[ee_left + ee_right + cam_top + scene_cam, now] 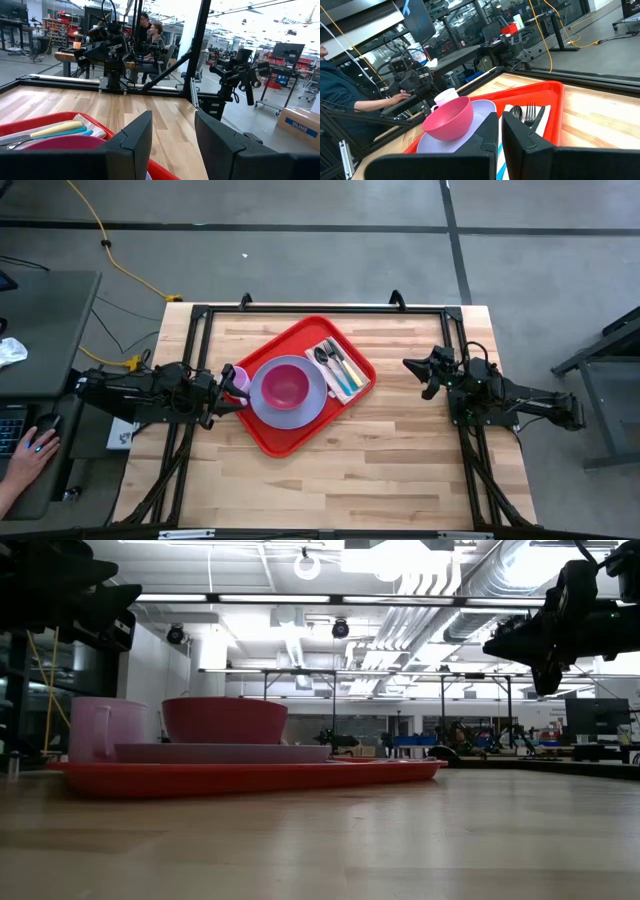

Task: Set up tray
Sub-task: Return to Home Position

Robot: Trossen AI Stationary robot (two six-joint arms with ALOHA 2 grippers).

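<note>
The red tray (272, 436) lies aslant at the table's middle, and also shows in the low view (250, 778). On it rest a lavender plate (262, 410) with a pink bowl (287, 383), a pale pink cup (239, 379) at the plate's left, and a white napkin (330, 380) with cutlery (338, 364) at the right. My left gripper (228, 392) is open and hovers above the tray's left end by the cup, touching nothing; it also shows in the left wrist view (172, 135). My right gripper (415, 375) is shut and empty, raised to the right of the tray; it also shows in the right wrist view (500, 132).
A black frame (320, 308) runs along the table's far, left and right edges. Bare wood (330, 490) lies in front of the tray. A desk with a person's hand (30, 448) on a mouse stands left of the table. People sit beyond the table (152, 37).
</note>
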